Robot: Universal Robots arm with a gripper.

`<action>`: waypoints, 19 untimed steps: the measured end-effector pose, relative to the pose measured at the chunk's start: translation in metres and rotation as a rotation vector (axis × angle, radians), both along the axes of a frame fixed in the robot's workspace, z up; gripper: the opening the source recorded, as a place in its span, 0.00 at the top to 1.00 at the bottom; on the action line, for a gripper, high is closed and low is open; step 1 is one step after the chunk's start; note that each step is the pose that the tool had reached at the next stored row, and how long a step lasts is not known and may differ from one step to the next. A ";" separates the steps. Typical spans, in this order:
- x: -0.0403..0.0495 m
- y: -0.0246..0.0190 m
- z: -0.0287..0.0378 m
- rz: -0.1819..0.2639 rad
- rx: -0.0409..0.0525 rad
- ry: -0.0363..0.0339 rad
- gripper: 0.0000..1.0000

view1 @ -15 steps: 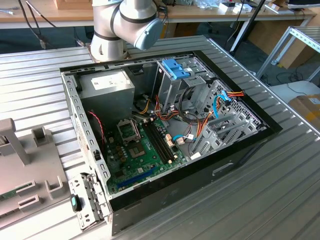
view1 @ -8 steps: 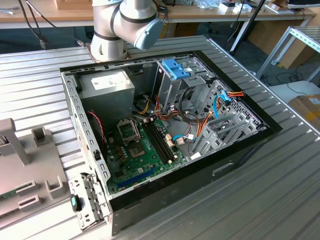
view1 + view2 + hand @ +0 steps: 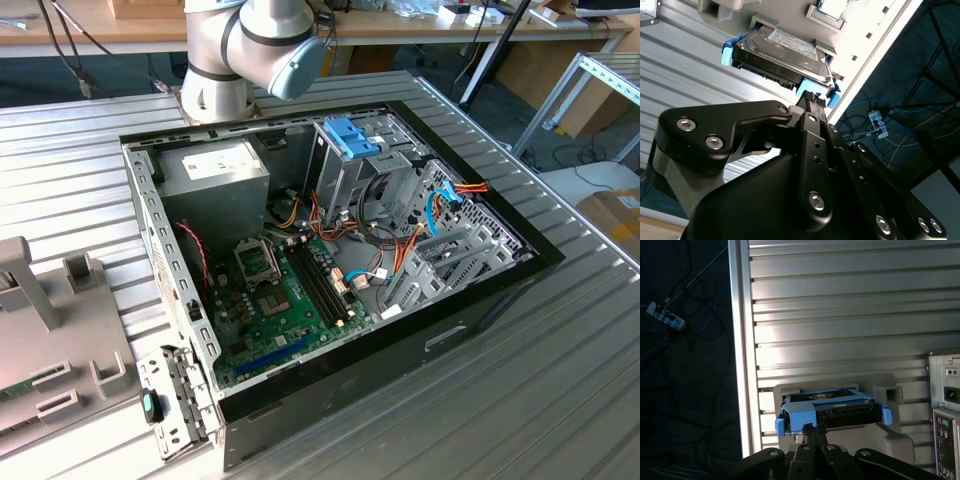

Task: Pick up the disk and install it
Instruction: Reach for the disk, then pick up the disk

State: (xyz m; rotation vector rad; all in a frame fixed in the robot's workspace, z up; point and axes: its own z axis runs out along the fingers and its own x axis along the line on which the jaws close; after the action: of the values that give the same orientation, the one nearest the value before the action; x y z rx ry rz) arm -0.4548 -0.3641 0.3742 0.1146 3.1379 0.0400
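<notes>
Off at the exterior view's left, a grey fixture (image 3: 50,340) sits on the ribbed tabletop (image 3: 500,400). Next comes the open case (image 3: 160,240) with its motherboard (image 3: 270,300), then the cage (image 3: 345,175) with its blue latch (image 3: 352,137) (not the task's thing). The arm (image 3: 250,40) stands beyond the case.

In both wrist views the disk (image 3: 832,407) stands upright in a pale cradle (image 3: 892,390) close to the tabletop's edge and outside the case. Its label (image 3: 795,42) faces sideways and blue rails (image 3: 800,417) frame it. The claw (image 3: 814,429) hangs right at the disk's near end, about level with it. Whether it touches the disk I cannot tell, but it is clenched on nothing.

I judge the pick-up to be the step in hand, at the point of taking hold; the install is not yet begun. A good grasp here would call for a square, centred hold on that near end. That way the disk could leave the cradle upright and not catch on its walls (the rails stick out a little at both corners).

The dark end of the disk faces the claw and runs along the tabletop's ribs. The long axis therefore seems to stand upright, pointing up from the tabletop towards the claw. The view is foreshortened, so this is a judgement.
</notes>
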 end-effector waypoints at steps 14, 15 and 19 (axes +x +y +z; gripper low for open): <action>0.0032 0.0000 0.0000 0.000 0.0000 0.0001 0.89; 0.0033 0.0000 0.0000 0.000 0.0000 0.0000 0.89; 0.0042 0.0000 0.0000 0.000 0.0000 0.0000 0.89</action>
State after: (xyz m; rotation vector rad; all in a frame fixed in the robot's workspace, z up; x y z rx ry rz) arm -0.4506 -0.3641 0.3742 0.1147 3.1379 0.0400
